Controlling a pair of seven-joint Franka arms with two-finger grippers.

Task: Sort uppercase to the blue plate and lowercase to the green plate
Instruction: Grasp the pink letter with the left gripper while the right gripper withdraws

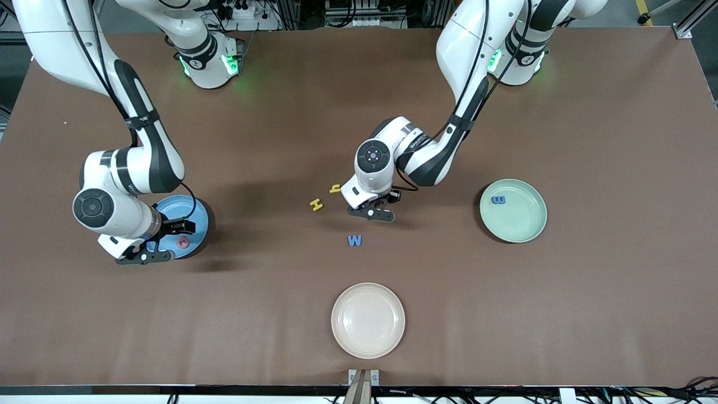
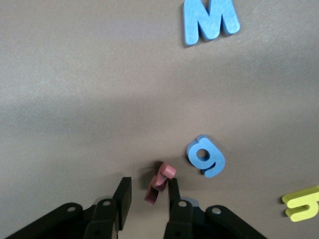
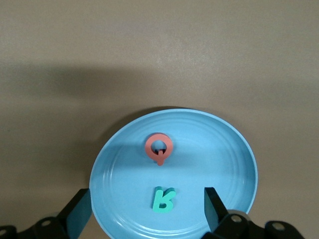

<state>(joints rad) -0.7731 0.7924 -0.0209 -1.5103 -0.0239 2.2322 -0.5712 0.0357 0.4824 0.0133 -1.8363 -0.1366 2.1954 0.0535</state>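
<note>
A robotics lab, plainly. Two white arms are bolted at the table's [image 1: 589, 140] edge, green lights glowing at their bases. The table wears a plain brown cover; past that same edge run aluminium framing, bundled black cables and a power strip, with grey floor beneath.

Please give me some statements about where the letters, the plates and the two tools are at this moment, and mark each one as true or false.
1. The red Q and teal R lie in the blue plate. True.
2. The green plate holds no letter. False: a blue E-shaped piece lies in it.
3. The left tool grips the blue g. False: it has the dark red m, tilted, between its fingers.
4. The right tool is open over the blue plate. True.
5. The blue W lies on the table. True.
</note>
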